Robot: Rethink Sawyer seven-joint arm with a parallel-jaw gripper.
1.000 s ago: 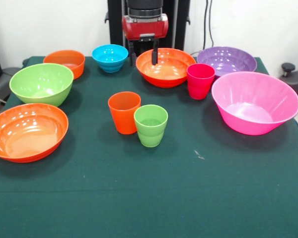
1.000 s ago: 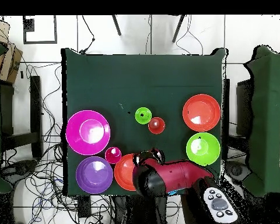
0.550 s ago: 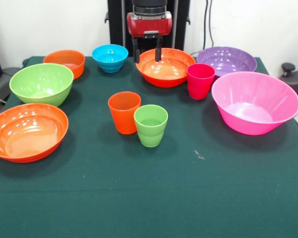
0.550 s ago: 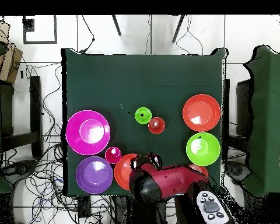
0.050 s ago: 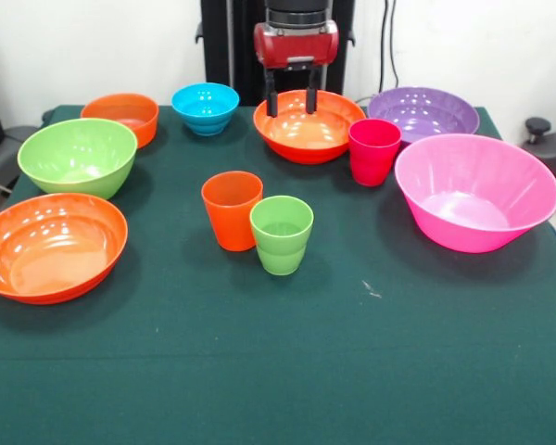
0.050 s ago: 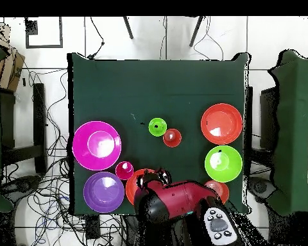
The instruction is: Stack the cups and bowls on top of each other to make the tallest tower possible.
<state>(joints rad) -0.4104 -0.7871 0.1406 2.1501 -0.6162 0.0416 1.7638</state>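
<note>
1. 7 bowls sit on the green table, none stacked: 1 pink bowl, 1 purple bowl, 1 green bowl, 1 blue bowl and 3 orange ones.
2. The 3 orange ones: a wide bowl at the front view's left edge, a second wide bowl at the far side, and a small bowl beside the blue bowl.
3. 3 cups stand upright: an orange cup and a green cup touching or nearly so mid-table, and a red cup between the far wide bowl and the pink bowl.
4. The gripper hangs over the far wide bowl's front rim; its 2 black fingers are spread apart, holding nothing.
5. In the overhead view the red arm covers part of that far wide bowl, and the blue bowl is hidden.
</note>
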